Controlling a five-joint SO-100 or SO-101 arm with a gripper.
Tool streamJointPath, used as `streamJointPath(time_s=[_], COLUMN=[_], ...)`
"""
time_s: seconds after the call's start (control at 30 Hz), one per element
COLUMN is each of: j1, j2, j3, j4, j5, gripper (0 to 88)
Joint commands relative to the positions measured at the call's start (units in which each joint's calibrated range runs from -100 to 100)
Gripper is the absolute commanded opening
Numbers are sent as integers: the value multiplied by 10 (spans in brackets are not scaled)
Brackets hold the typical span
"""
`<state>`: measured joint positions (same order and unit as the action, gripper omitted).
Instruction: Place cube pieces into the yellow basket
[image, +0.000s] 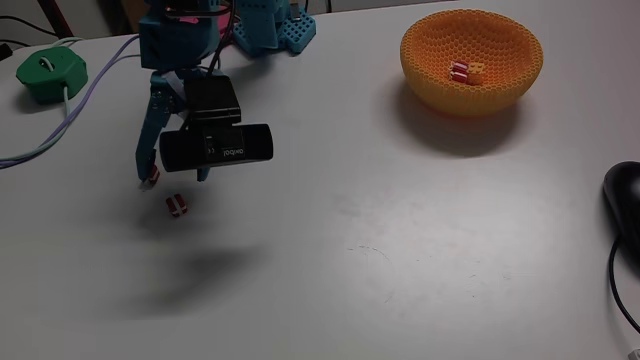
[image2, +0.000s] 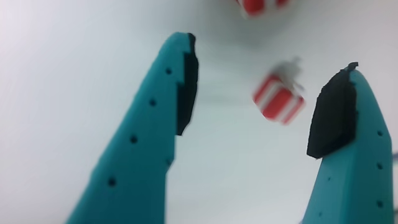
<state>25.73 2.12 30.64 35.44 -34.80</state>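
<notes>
Now claw (image2: 252, 106) open, empty, low over the desk (image: 400, 250), one red-white cube piece (image2: 278, 99) between its fingers, another cube piece (image: 177, 204) just beside, yellow basket (image: 430, 80) well apart, holding three pieces (image: 467, 70).

Readable text: one brand mark
The black webcam (image: 217, 146) on the arm's wrist carries small white lettering, seemingly "aoboi", shown upside down.

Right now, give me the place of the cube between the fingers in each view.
Fixed view: the cube lies on the table at left, just below the fingers.
Wrist view: the cube is right of centre, in the gap and nearer the right-hand finger.
Shared landmark: the teal fingers, open on either side of it.
</notes>
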Motion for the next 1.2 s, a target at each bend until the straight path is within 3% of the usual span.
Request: streamJointPath(time_s=[0.0,0.5,0.63,0.77,0.83,1.0,1.17], j1=[-6,6,16,22,18,-38,-213], j2=[14,117,121,120,104,-8,-146], j3=[-5,-116,-116,-117,-123,-143,-210], j4=[-48,-75,-70,-71,-57,90,375], j5=[-2,4,-12,2,17,45,49], gripper=[317,282,134,10,0,0,0])
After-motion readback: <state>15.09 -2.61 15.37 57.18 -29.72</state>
